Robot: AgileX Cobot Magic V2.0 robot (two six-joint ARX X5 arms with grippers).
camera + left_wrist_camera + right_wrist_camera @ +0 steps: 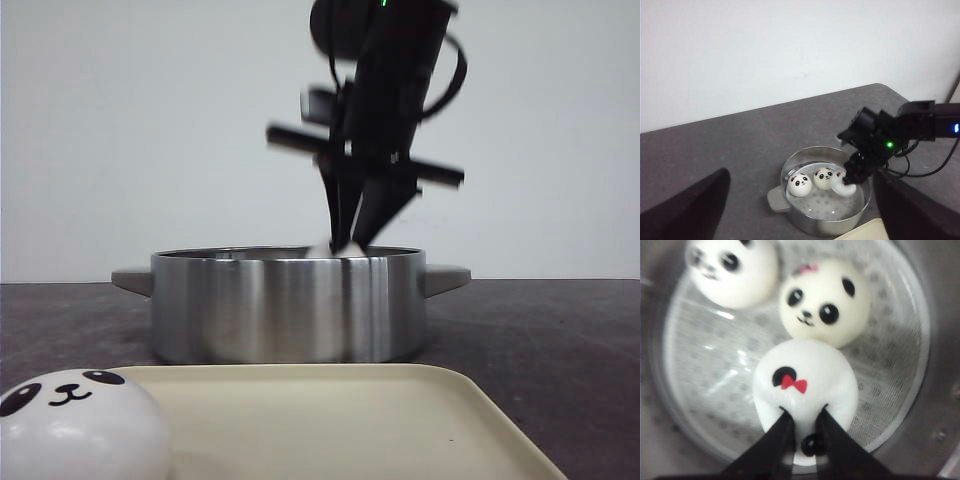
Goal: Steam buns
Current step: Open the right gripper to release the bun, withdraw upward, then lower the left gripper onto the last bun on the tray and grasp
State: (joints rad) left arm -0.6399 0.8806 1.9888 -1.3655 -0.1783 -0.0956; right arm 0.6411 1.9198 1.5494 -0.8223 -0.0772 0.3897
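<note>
A bun sits on the tray; the right tool pinches another bun inside the pot.

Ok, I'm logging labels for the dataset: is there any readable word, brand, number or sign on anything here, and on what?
None to read.
Steel pot: no brand or marking visible.
Cream tray: blank.
Panda buns: printed faces and bows only, no text.
Right gripper: no label; the arm shows only a green light.

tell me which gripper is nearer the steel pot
Right. The right gripper reaches down inside the steel pot, pinching a bun. The left gripper hangs apart from the pot, viewing it from above.
</note>
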